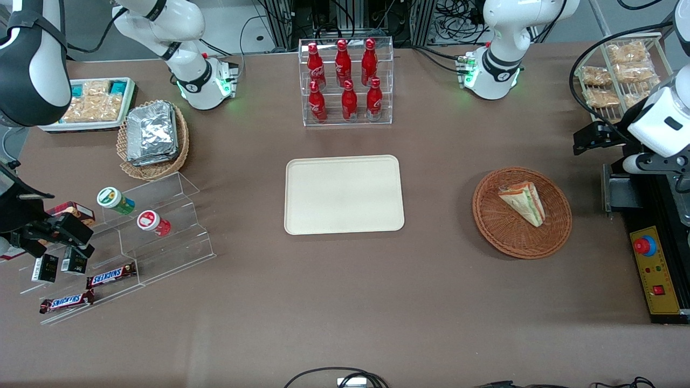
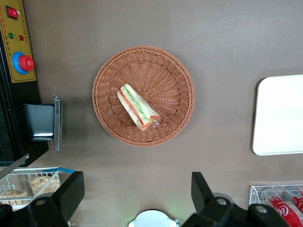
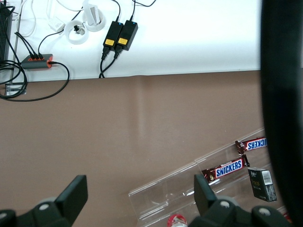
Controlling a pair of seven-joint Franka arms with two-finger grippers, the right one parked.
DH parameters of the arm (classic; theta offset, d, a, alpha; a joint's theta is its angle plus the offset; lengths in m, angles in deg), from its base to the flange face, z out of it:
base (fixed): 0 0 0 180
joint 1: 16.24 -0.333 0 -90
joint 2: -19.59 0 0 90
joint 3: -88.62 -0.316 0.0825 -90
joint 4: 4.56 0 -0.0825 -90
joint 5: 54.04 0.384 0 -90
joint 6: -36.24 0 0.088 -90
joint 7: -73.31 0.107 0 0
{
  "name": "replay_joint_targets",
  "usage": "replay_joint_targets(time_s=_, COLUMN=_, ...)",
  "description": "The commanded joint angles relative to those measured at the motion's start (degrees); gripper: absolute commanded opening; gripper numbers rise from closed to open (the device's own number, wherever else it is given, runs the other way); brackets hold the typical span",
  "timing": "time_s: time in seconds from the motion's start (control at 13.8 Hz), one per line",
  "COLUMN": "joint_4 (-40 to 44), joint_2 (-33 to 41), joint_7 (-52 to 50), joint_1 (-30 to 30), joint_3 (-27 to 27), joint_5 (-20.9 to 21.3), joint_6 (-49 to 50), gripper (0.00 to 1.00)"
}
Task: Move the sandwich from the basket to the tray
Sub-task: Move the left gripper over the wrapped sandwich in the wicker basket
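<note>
Wrapped and untouched, the sandwich is found lying in the basket, well apart from the tray. Held high over the table near the basket, the gripper is seen wide open, nothing grasped.

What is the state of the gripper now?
Gripper: open, holding nothing, high above the table beside the basket; the sandwich lies in it.

Bright, even overhead light; soft shadows, sharp focus.
</note>
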Motion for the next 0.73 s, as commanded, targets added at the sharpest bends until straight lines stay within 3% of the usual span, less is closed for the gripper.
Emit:
replay_joint_targets(time_s=0.0, joint_4=0.05, joint_2=0.87, joint_7=1.39, joint_1=-0.08, joint_3=-0.46, joint_5=-0.55, joint_6=1.17, gripper=1.00)
replay_joint_targets(time_s=0.36, joint_4=-0.30, joint_2=0.34, joint_7=1.31, joint_1=-0.34, joint_3=-0.55, joint_5=0.59, joint_6=0.12, gripper=1.00)
replay_joint_targets(time_s=0.65, joint_4=-12.22, joint_2=1.57, joint_7=0.52, joint_1=-2.53, joint_3=-0.90, joint_5=0.77, joint_6=-10.92, gripper=1.00)
